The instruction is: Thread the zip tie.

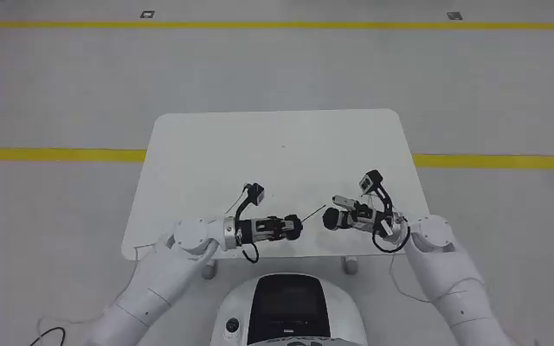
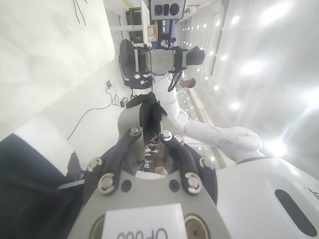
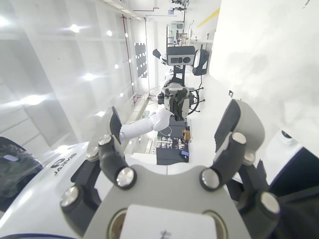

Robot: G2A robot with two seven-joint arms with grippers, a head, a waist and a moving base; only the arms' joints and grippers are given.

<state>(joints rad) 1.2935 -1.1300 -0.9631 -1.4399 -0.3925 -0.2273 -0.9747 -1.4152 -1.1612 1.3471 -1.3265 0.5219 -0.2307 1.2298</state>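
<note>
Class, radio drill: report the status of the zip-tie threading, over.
Left claw shut on thin black plastic zip tie. Right claw open, empty, facing it. Tie's free end angled toward right claw. No obstruction seen.

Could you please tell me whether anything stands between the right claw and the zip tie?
Nothing visible does. The zip tie sticks out of the shut left claw toward the open right claw, and the gap between them looks free.
</note>
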